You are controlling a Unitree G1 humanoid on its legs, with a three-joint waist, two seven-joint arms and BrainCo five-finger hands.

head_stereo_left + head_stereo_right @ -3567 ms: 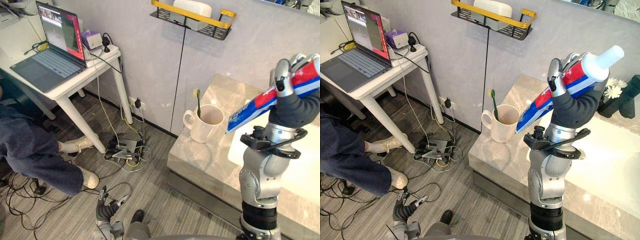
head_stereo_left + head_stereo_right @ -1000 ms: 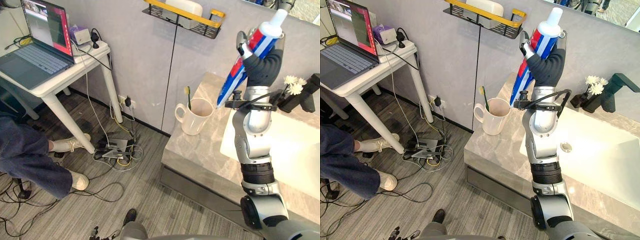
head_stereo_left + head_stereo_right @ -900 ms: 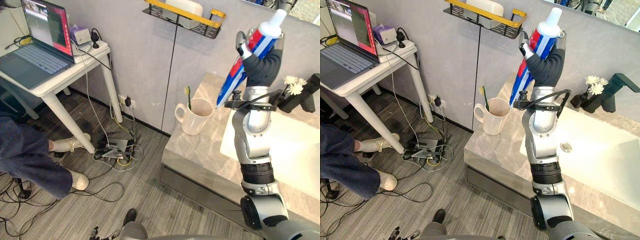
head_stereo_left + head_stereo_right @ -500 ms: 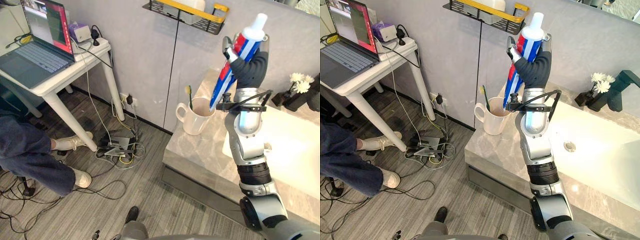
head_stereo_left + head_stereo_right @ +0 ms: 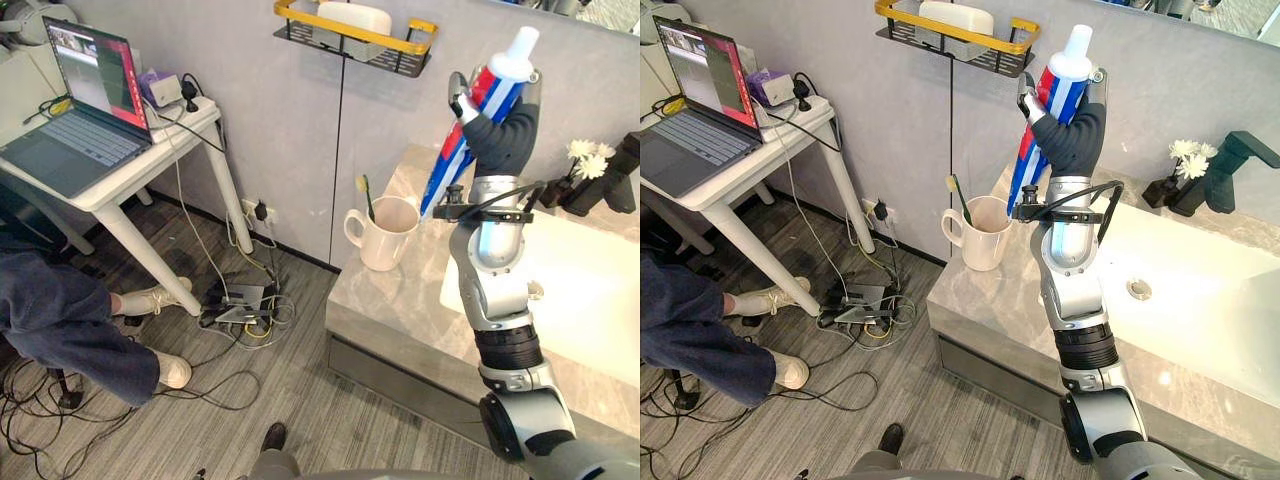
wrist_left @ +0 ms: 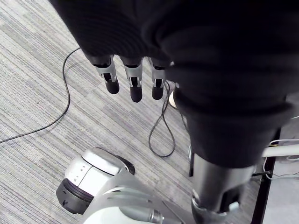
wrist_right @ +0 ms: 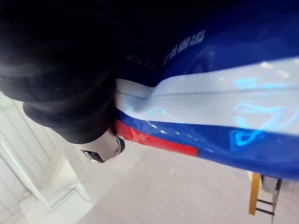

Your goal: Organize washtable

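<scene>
Right hand point(image 5: 500, 132) has swung the toothpaste tube point(image 5: 1028, 150) up from a low slant to nearly upright, closer to the mug point(image 5: 385, 238).
Its fingers are clamped round the tube's upper part, cap up, with the crimped end close by the mug's rim; contact cannot be told. The mug stands on the table point(image 5: 400, 300) with a toothbrush point(image 5: 366, 196) leaning inside. Left hand point(image 6: 135, 86) hangs with straight fingers over the floor.

Both eye views look steeply down from the head, sharing the worktop point(image 5: 395, 300) and mug point(image 5: 385, 238). The left wrist view faces the floor point(image 6: 37, 98); the right sits close against the toothpaste tube point(image 7: 219, 93).
</scene>
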